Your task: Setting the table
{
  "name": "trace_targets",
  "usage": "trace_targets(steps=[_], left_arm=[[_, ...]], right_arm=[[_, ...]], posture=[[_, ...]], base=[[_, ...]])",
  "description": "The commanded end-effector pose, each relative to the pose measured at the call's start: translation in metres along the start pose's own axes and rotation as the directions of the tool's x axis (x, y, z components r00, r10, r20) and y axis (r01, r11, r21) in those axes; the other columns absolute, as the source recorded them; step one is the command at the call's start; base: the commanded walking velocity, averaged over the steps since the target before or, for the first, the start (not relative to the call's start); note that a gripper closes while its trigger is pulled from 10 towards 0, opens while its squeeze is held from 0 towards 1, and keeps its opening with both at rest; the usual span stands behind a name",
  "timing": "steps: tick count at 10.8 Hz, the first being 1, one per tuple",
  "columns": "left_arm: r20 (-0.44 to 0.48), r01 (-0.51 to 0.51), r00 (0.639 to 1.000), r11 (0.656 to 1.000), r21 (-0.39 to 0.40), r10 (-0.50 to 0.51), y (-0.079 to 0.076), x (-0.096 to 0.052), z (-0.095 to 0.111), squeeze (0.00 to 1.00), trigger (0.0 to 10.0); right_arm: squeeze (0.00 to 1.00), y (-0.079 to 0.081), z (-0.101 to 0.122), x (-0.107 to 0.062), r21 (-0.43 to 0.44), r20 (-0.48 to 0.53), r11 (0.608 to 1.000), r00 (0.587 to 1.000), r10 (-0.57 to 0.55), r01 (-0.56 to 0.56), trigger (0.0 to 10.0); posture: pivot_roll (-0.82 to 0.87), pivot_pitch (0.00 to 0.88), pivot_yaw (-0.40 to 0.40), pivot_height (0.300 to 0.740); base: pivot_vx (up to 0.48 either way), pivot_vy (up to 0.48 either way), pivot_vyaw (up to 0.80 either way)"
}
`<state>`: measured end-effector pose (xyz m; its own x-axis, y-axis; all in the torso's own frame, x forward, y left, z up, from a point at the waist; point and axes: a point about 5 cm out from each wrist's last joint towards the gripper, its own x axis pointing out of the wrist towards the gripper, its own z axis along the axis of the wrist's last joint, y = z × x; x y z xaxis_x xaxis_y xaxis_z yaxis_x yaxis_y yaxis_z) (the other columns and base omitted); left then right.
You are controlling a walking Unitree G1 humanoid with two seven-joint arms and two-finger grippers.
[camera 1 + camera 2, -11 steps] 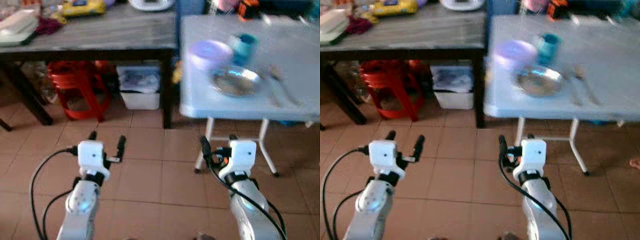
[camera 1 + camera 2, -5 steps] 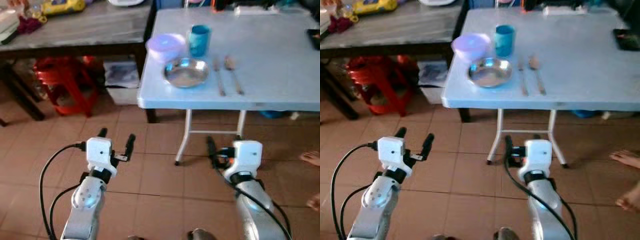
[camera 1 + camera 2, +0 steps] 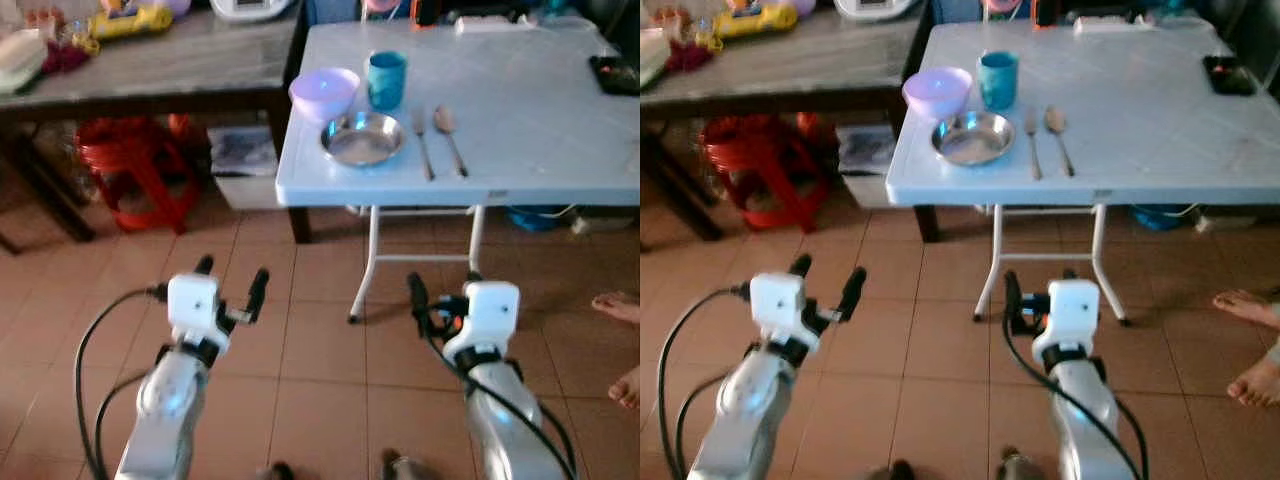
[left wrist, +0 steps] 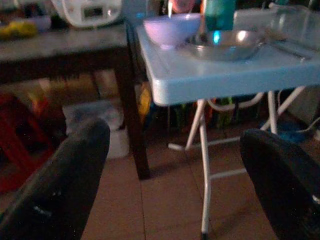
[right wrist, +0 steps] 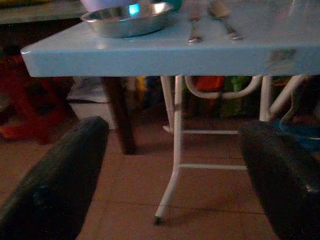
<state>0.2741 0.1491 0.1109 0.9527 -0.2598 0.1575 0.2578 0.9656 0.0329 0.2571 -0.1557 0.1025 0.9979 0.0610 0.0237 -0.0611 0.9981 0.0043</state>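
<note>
A light blue folding table [image 3: 520, 130] stands ahead of me. On its near left part sit a purple bowl [image 3: 323, 92], a teal cup [image 3: 386, 78] and a steel plate [image 3: 364, 139]. A fork [image 3: 422, 145] and a spoon [image 3: 449, 135] lie side by side to the right of the plate. My left gripper [image 3: 232, 282] and right gripper [image 3: 441, 291] hover over the tiled floor, short of the table and about level with its top. Both are open and hold nothing. The left wrist view looks between its fingers [image 4: 65, 185] at the bowl [image 4: 172, 28] and plate [image 4: 222, 45].
A dark wooden table [image 3: 180, 70] with clutter stands to the left, with a red stool [image 3: 140, 170] and a white box [image 3: 245, 165] under it. A person's bare feet [image 3: 1252, 340] rest on the floor at right. A black device [image 3: 1227, 75] lies on the blue table's far right.
The camera has swung right, bringing the blue table from the right side to the middle. A person's feet have come into view. Both grippers stay open and empty.
</note>
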Motion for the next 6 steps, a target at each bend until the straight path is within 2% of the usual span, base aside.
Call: trace_targets(steps=[1,6], left_arm=[[-0.036,-0.015,0.999,1.0,-0.015,0.015,0.004,-0.0089,-0.0074,0.0,10.0],[-0.001,0.024,1.0,0.999,-0.042,-0.024,-0.0036,-0.0046,0.0018,0.0,10.0]], right_arm=[[0.0,0.0045,0.0066,0.0028,0.006,0.026,1.0,0.999,0.021,-0.022,10.0],[0.0,0.002,0.0132,0.0014,-0.016,0.052,1.0,0.999,0.017,-0.016,10.0]], posture=[[-0.07,0.177,0.112,0.74],[-0.08,0.18,0.109,0.74]], base=[[0.345,0.0,0.0],[0.364,0.0,0.0]])
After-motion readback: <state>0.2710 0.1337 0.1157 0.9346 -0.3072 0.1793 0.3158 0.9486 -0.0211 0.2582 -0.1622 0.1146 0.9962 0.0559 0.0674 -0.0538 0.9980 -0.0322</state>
